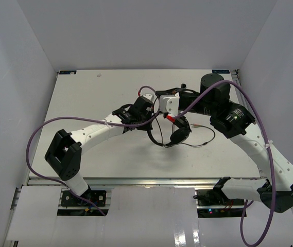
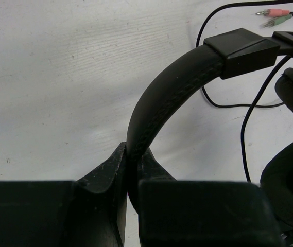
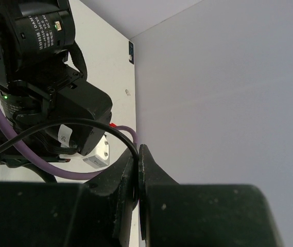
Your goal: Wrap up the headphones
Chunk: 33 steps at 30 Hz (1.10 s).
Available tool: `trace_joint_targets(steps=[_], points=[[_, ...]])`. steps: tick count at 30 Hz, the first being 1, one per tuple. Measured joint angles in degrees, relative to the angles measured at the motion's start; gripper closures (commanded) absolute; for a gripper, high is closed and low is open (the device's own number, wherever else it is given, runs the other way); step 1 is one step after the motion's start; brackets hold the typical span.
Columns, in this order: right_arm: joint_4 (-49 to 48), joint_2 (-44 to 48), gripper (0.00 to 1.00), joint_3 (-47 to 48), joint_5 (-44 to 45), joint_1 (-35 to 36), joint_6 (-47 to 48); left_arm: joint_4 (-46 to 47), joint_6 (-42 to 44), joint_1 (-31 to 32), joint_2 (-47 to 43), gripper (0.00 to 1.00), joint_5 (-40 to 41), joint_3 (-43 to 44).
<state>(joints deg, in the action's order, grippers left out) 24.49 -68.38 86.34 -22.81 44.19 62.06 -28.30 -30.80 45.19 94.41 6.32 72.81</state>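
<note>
The black headphones (image 1: pixel 179 136) hang just over the table's middle, their thin cord (image 1: pixel 204 142) trailing to the right. My left gripper (image 1: pixel 177 122) is shut on the padded headband (image 2: pixel 161 98), which rises from between its fingertips (image 2: pixel 132 154) to a square slider. One earcup (image 2: pixel 290 180) sits at the right edge of the left wrist view, and the pink and green plugs (image 2: pixel 272 16) lie on the table beyond. My right gripper (image 1: pixel 161 94) sits well above the left wrist. It (image 3: pixel 137 154) is shut on the thin black cord (image 3: pixel 100 126).
The two wrists crowd together at the table's centre. Purple arm cables (image 1: pixel 136 123) loop over both arms, one (image 3: pixel 58 172) passing just beside the right fingers. The left arm's black wrist (image 3: pixel 38 51) fills the upper left of the right wrist view, with the grey back wall (image 3: pixel 228 92) close behind.
</note>
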Motion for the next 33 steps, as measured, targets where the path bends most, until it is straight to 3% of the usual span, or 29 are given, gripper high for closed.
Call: trace_joint_targets(steps=[19, 33], points=[[-0.3, -0.1, 0.92, -1.1, 1.6, 0.9, 0.4, -0.1, -0.1, 0.0, 1.8, 1.0, -1.9, 3.6], [-1.4, -3.4, 0.92, 3.4, 5.4, 0.8, 2.5, 2.5, 1.7, 0.0, 0.9, 1.0, -3.0, -3.9]])
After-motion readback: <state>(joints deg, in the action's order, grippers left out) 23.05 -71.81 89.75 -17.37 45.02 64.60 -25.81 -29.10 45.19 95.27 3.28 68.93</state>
